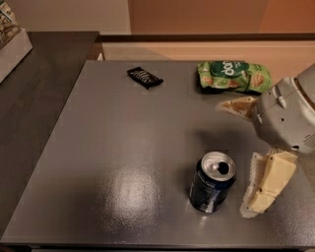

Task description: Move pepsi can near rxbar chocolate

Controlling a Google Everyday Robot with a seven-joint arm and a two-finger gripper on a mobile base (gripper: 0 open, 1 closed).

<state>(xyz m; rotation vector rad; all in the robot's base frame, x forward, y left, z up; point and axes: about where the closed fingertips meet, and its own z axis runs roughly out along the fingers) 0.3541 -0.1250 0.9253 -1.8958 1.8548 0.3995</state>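
Near edge of the grey table point(98, 221) runs along the bottom of the view. A pale glare patch sits on its shiny top, near-centre. The pepsi can point(212, 183) stands upright on the near-right part of the table, a little back from the near edge, silver top w/ its opening facing up. Just right of the can is the near finger point(266, 189) of the gripper point(232, 158), cream-coloured, close beside the can; cannot tell if it touches. The far finger point(236, 107) points left, further back than the can. The two are spread wide apart & clamp nothing. The gripper's pale grey body comes in from the right edge, over the table's right side.

Mid table, left & centre, is open grey surface, so there is wide room btwn the can & the far end. At the far end, left of centre, the rxbar chocolate point(144, 77) lies flat & turned at an angle, well apart from the can. The green snack bag point(234, 75) lies far right, near the far edge, well right of the bar.

Left of the table a darker counter point(34, 108) runs alongside, w/ a pale box point(12, 47) at its far-left end, partly cut off. Beyond the table's far edge are a pale floor strip point(162, 50), a dark rail point(197, 37), then the wall point(197, 15), tan & orange.
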